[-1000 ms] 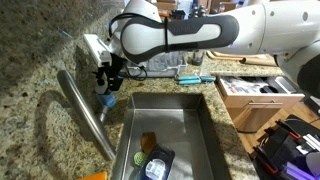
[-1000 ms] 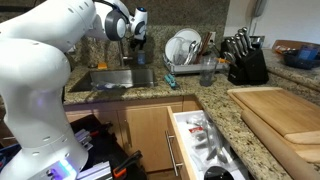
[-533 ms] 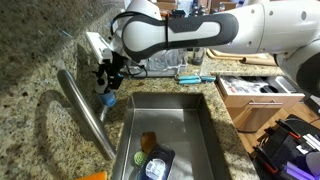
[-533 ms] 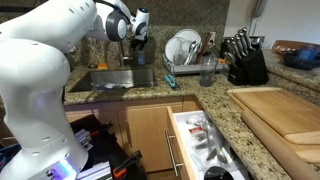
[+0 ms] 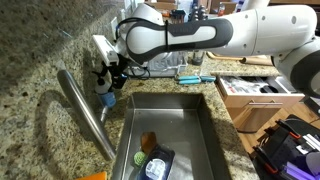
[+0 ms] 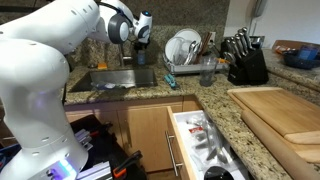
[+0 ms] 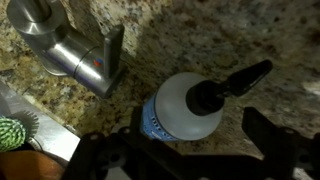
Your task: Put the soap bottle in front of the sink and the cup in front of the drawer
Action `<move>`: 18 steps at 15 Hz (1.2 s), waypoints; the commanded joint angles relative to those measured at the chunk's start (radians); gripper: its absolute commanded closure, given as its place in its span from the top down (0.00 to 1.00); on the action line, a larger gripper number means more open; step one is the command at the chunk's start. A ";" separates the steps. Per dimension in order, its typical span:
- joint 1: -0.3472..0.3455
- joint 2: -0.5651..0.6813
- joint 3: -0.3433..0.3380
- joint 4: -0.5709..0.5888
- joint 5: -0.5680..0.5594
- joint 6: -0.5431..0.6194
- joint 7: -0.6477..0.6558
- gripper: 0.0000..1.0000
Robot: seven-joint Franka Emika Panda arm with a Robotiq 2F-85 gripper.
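Observation:
In the wrist view the soap bottle (image 7: 180,112), whitish with a blue label and a black pump top, stands upright on the granite next to the faucet base (image 7: 72,52). My gripper (image 7: 190,150) is open, one finger on each side of the bottle, apart from it. In an exterior view the gripper (image 5: 106,87) hovers just above the bottle (image 5: 107,99) at the back corner of the sink (image 5: 190,125). The drawer (image 5: 255,97) stands pulled out. A grey cup (image 6: 208,72) sits on the counter by the dish rack, with the sink (image 6: 112,80) and drawer (image 6: 205,140) nearer.
The curved faucet (image 5: 85,110) arcs over the basin close to my gripper. A sponge and scrubbers (image 5: 153,160) lie in the sink. A teal-handled tool (image 5: 195,77) lies behind it. A dish rack (image 6: 185,50), knife block (image 6: 246,60) and cutting board (image 6: 280,112) line the counter.
The wrist has shifted slightly over the bottle. The jaws have stayed open and the bottle has not moved.

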 commanded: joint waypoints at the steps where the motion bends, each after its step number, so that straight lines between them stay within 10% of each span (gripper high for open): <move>1: 0.013 0.001 -0.022 -0.001 -0.021 0.008 0.011 1.00; 14: 0.046 0.039 -0.026 0.006 -0.045 -0.002 0.008 1.00; 18: -0.005 0.062 0.087 0.029 0.047 -0.038 -0.086 1.00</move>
